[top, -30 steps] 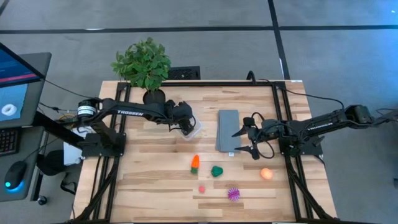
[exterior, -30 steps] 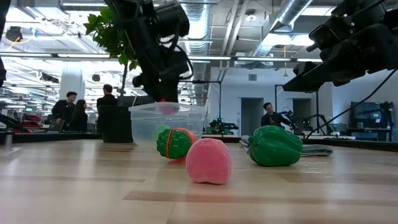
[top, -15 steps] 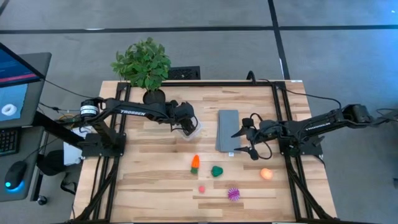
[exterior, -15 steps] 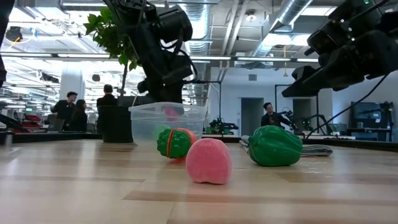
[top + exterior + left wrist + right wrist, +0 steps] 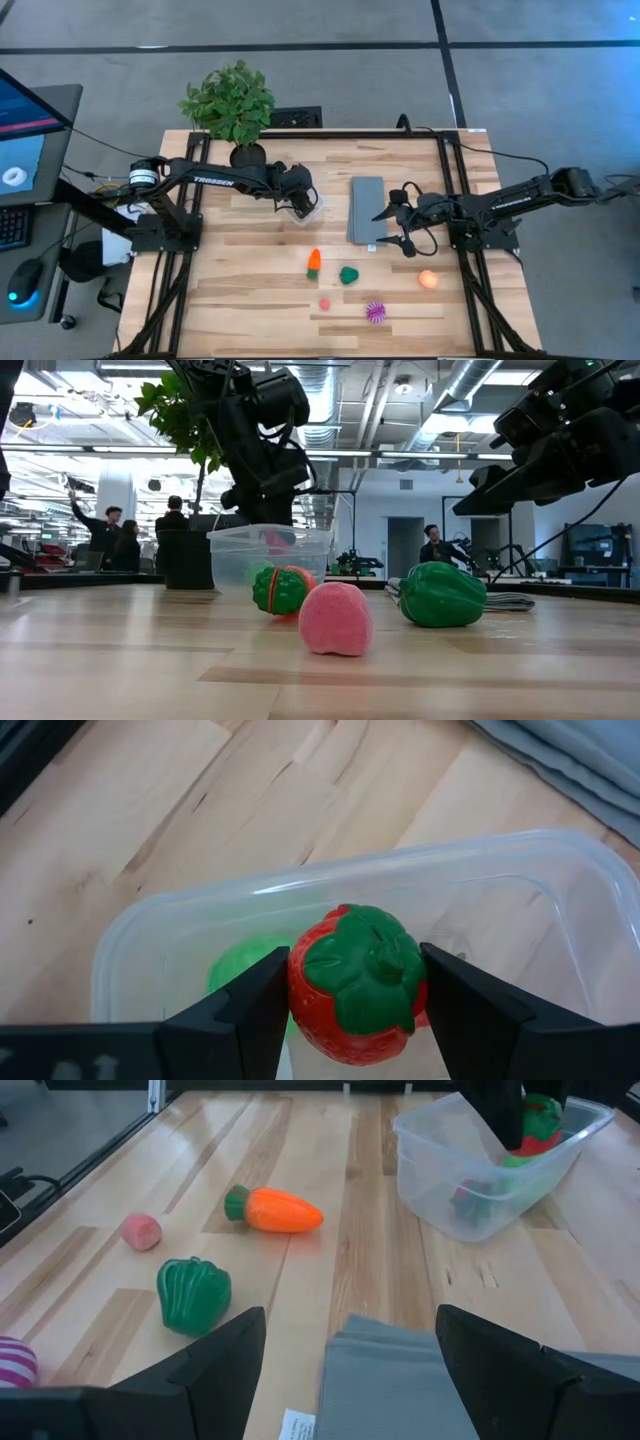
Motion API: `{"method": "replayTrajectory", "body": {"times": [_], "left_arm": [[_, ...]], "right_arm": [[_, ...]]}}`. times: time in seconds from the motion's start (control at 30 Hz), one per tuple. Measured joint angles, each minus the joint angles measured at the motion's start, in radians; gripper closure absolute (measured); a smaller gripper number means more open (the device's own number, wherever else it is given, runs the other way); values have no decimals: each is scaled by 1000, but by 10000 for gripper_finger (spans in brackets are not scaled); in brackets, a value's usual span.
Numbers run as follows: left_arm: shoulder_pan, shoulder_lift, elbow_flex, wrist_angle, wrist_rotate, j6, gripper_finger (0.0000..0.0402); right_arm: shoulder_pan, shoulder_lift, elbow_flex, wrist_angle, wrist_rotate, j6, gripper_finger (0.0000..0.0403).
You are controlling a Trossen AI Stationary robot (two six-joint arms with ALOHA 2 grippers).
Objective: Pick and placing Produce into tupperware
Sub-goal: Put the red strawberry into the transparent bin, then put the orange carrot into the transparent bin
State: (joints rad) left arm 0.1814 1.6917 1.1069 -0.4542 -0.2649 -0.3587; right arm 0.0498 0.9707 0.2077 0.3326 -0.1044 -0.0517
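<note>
The clear tupperware (image 5: 308, 208) stands near the table's middle, left of a grey cloth; a green ball (image 5: 243, 970) lies inside it. My left gripper (image 5: 297, 201) is over it, shut on a red strawberry with a green cap (image 5: 355, 982). On the table toward the near edge lie an orange carrot (image 5: 314, 261), a dark green piece (image 5: 348, 275), an orange ball (image 5: 428, 279), a pink piece (image 5: 324, 303) and a spiky purple ball (image 5: 375, 311). My right gripper (image 5: 385, 228) hangs open above the cloth's right edge, holding nothing. My left gripper pinches the strawberry by its two sides (image 5: 300, 990) between its two fingers, the green cap facing back toward the wrist. The fingers slant down from the table's left into the tupperware's open top. The strawberry (image 5: 276, 540) hangs just below the rim, clear of the bottom.
A folded grey cloth (image 5: 366, 208) lies right of the tupperware. A leafy plant in a black pot (image 5: 232, 105) stands at the far left. Bare wood shows to the left of the loose produce. People stand in the room beyond the table.
</note>
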Motion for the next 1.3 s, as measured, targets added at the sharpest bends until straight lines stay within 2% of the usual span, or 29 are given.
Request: {"method": "replayTrajectory", "body": {"times": [0.2, 0.47, 0.6, 1.0, 1.3], "left_arm": [[0, 0, 0, -4, 19, 0, 198], [0, 0, 0, -8, 20, 0, 120], [0, 0, 3, -31, 21, 0, 100], [-36, -1, 97, -145, 17, -5, 94], [-137, -2, 171, -332, 16, -161, 94]], "right_arm": [[0, 0, 0, 0, 0, 0, 85], [0, 0, 0, 0, 0, 0, 85], [0, 0, 0, 0, 0, 0, 85], [0, 0, 0, -2, 0, -1, 85], [0, 0, 0, -3, 0, -1, 85]]}}
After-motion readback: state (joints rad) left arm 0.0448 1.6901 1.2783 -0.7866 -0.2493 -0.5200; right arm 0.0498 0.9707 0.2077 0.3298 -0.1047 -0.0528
